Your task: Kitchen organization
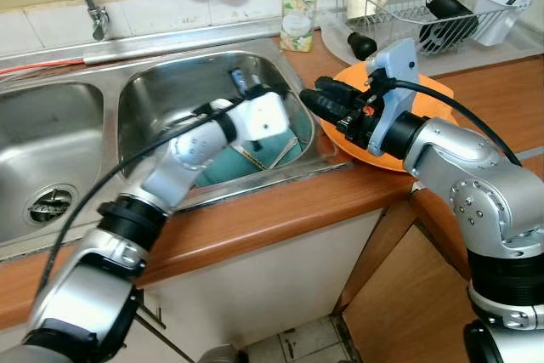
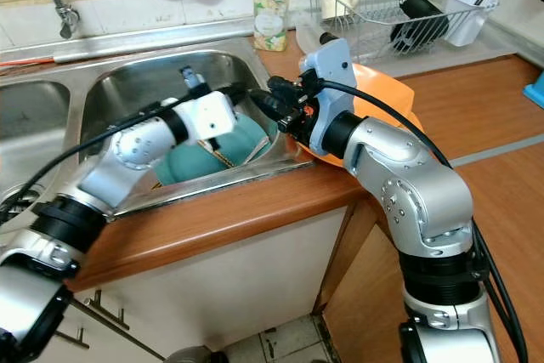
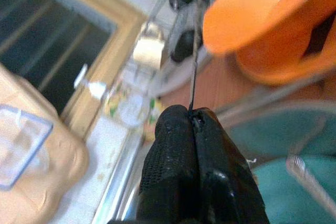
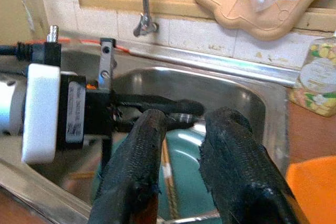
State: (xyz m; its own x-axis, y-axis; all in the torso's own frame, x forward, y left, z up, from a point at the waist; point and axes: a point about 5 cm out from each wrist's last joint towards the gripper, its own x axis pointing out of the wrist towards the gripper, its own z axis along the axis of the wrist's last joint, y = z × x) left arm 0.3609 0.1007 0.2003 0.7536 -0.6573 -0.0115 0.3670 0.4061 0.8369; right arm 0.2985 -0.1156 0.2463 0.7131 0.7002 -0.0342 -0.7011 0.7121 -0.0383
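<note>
Left pincer (image 3: 191,124) pinching thin wire; right pincer (image 4: 184,129) spread above steel sink (image 1: 153,82).

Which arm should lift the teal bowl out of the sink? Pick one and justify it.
Left. The left tool already points level above the sink right over the teal bowl, fingers shut together. The right tool hangs open above the sink's edge beside the orange plate, farther from the bowl.

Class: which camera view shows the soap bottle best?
The left eye view: the soap bottle stands whole and sharp behind the sink, pump included. The right eye view matches it closely. The right wrist view crops it at the edge; the left wrist view blurs it.
</note>
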